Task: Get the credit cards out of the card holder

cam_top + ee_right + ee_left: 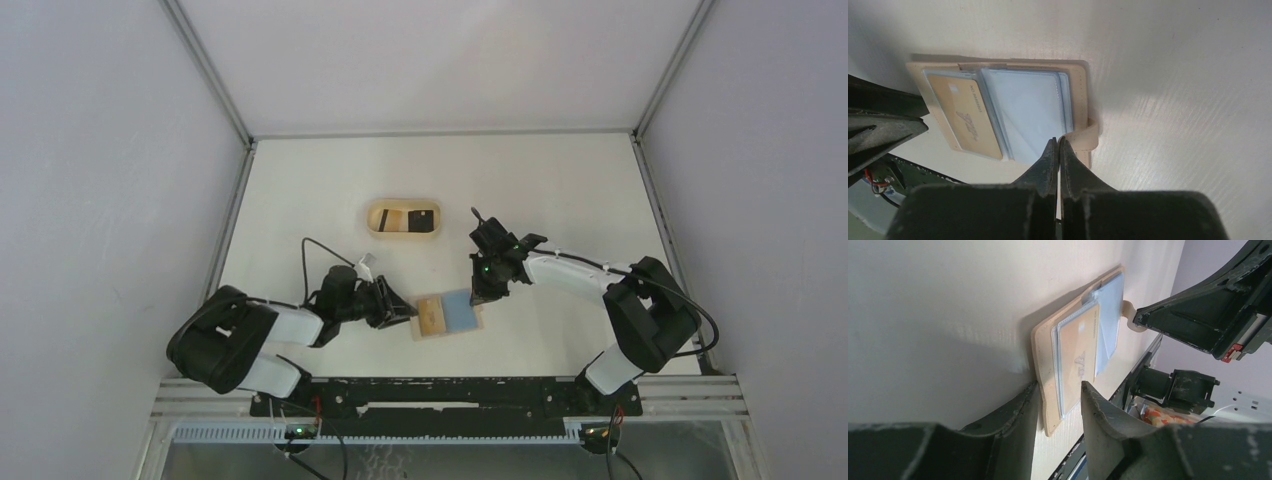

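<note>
The tan card holder (447,315) lies open on the table, with a tan left half and a blue right half. A gold card (965,117) sits in a clear sleeve on the left half; it also shows in the left wrist view (1078,347). My left gripper (400,308) is open, its jaws (1060,400) straddling the holder's left edge (1045,385); one finger touches it. My right gripper (478,292) is shut, its tips (1058,142) down at the holder's right edge, on the curled closure tab (1083,137). It holds the tab between its fingers.
An oval light-wood tray (375,218) stands behind the holder, mid-table, with a tan and a black card in it. White walls and metal frame rails enclose the table. The arm bases stand at the near edge.
</note>
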Robot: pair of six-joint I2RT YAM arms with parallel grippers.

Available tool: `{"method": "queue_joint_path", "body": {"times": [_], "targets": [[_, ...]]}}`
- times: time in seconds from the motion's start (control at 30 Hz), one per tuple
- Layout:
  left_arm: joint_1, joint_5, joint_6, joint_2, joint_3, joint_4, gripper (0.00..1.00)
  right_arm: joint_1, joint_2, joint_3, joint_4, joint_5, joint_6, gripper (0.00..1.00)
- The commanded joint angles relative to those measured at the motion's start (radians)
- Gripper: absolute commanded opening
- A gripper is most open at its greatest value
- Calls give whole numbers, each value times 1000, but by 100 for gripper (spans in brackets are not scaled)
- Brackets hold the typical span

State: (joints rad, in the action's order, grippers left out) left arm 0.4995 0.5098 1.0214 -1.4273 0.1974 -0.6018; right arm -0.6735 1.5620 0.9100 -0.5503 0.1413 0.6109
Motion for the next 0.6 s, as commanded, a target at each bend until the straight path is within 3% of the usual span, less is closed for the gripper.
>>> {"method": "queue_joint_path", "body": {"times": [0.0, 0.13, 0.33, 0.57], "targets": [[27, -35, -19, 19, 40, 74, 42, 6, 4, 32, 28, 6, -12, 0], [27, -19, 10, 24, 35, 41, 39, 6, 6, 32, 28, 6, -12, 0], [26, -28, 19, 40, 21, 24, 17, 6, 8, 32, 30, 8, -13, 0], [26, -27, 23, 48, 24, 11, 3, 5, 6, 32, 36, 14, -11, 0]]}}
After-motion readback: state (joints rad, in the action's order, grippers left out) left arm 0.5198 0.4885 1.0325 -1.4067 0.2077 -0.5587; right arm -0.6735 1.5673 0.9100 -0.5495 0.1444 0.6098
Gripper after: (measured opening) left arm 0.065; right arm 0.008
